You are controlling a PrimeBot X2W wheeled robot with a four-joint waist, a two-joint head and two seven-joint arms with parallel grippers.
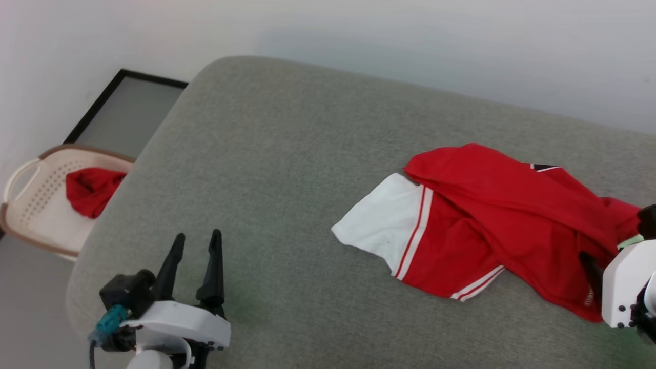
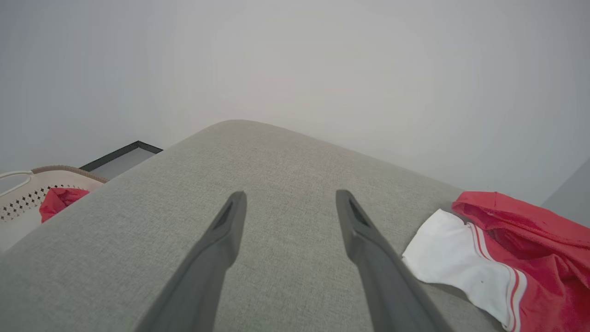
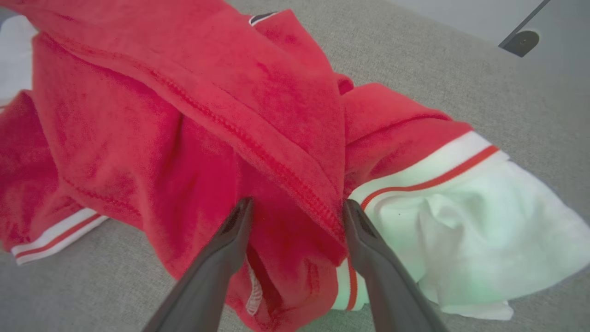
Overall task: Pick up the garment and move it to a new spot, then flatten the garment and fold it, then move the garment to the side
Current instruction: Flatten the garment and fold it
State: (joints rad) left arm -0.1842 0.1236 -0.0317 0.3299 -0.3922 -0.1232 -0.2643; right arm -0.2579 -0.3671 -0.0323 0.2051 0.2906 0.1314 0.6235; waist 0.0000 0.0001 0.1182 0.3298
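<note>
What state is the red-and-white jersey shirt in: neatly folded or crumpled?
Crumpled, not folded: the red jersey shirt with white sleeves lies bunched in overlapping heaps on the grey fabric surface.

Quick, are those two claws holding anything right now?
Left gripper: open, empty, above the grey cushion.
Right gripper: open, astride a fold of the red jersey.

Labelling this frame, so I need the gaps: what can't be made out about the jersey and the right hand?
Number on the garment: head view, buried in its own folds.
Right hand: head view, mostly cut off by the right edge.
Right wrist view: whether its fingers touch the red fold is unclear.
</note>
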